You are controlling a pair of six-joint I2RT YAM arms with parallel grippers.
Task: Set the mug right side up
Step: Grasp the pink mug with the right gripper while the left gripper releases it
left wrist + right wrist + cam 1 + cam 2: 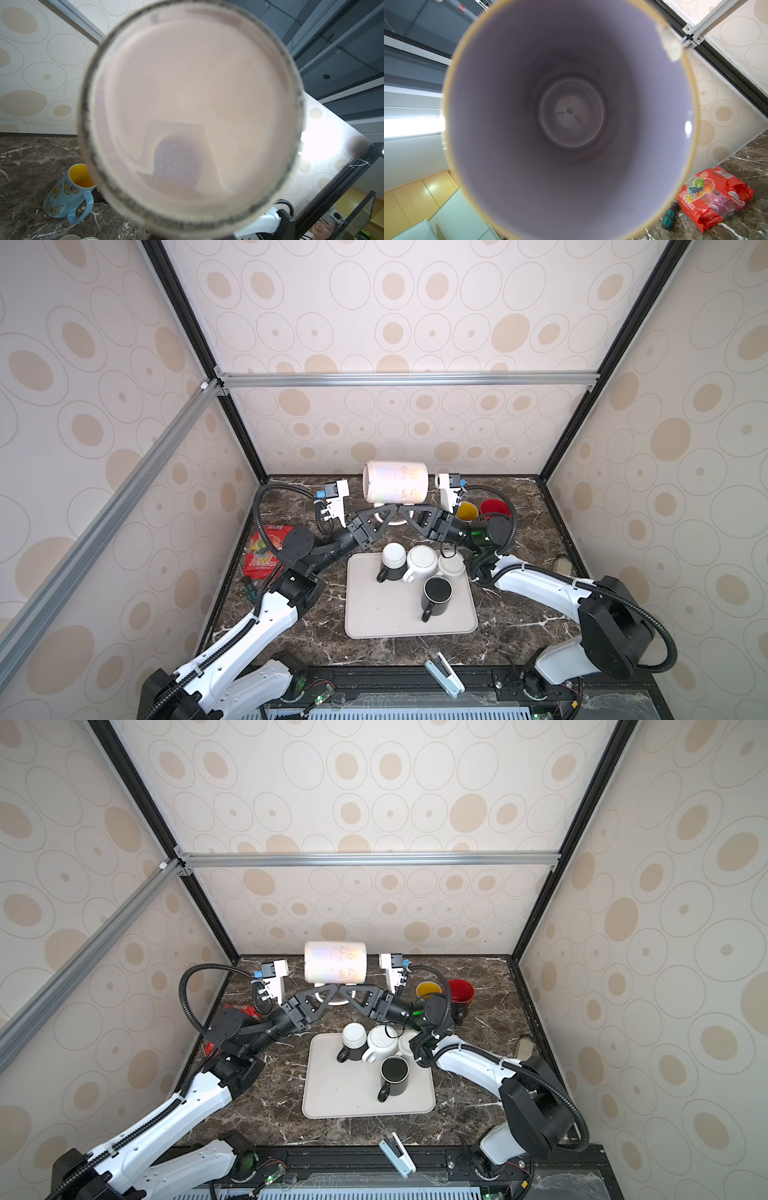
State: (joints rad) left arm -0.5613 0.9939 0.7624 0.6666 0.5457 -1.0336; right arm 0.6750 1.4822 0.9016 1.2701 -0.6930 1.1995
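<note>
The white mug (pixel 395 482) lies on its side in the air above the back of the marble table (pixel 519 614), with faint script on its wall too small to read. The left gripper (pixel 392 511) and right gripper (pixel 405 512) both pinch its handle from below, tips nearly meeting. A red snack bag (pixel 714 197) reads "100"; patterned walls enclose the table.

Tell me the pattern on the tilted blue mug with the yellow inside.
Orange butterflies on the light blue mug, clearest in the left wrist view.
</note>
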